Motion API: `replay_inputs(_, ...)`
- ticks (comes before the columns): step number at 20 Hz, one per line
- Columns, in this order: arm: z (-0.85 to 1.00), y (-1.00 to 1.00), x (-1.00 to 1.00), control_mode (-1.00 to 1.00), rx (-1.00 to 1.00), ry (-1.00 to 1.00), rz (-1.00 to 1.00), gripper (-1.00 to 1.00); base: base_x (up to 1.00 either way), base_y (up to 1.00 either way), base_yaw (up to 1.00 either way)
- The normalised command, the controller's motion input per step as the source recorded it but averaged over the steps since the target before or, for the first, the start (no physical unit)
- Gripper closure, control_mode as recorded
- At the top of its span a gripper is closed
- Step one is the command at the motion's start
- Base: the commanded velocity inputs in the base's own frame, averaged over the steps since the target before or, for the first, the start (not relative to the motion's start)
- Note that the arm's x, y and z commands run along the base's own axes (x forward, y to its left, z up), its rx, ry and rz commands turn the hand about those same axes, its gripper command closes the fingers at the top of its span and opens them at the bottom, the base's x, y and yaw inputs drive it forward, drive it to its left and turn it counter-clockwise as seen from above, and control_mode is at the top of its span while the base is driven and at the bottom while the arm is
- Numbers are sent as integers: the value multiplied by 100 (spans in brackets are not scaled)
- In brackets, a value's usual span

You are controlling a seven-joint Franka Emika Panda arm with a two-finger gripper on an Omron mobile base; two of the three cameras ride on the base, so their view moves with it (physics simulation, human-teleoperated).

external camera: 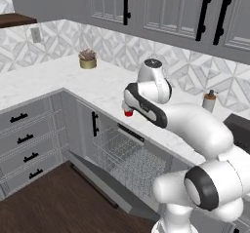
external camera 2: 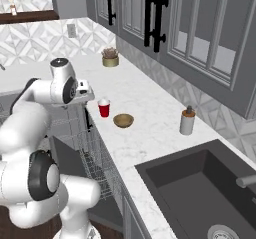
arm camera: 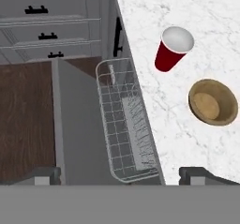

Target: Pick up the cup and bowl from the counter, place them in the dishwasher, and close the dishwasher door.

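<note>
In the hand view the gripper [arm camera: 120,174] shows as two dark fingertips at the bottom edge, far apart, with nothing between them: the jaws stand wide and touch nothing. They hang above the dishwasher [arm camera: 126,124], whose grey wire rack fills the lower middle of the frame, with the dishwasher door [arm camera: 77,124] dropped open as a flat grey panel to its left.

To the right of the rack lies the counter [arm camera: 154,124], white and veined. On it, at centre right of the hand view, sits the bowl [arm camera: 212,101], shallow, tan and wood-like. It looks light and stiff, not fragile, but its low curved wall gives little to squeeze; pinching one side of the rim, one finger inside and one outside, seems the surest hold.

Just beyond it, at upper right of the frame, the cup [arm camera: 172,49] stands upright, near the bowl but not touching. It looks very light and thin-walled, so it may flex under a hard squeeze, and its smooth taper could let it slip downward. A hold across the body below the white rim, where it is widest, seems best, and the open jaws look wide enough for that.

In the right base view the cup [external camera 2: 104,107] and bowl [external camera 2: 123,120] sit left of centre, close to the counter edge, with the hand [external camera 2: 80,92] poised just to their left.
</note>
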Motion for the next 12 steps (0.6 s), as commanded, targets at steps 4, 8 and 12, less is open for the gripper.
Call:
replay_inputs(4,-31,8,87,-100,-1,0,0,-100,0,0,0)
replay_inputs(8,-6,1,74,-100,0,1,0,-100,0,0,0)
replay_inputs(12,-26,0,62,-100,-1,0,0,-100,0,0,0)
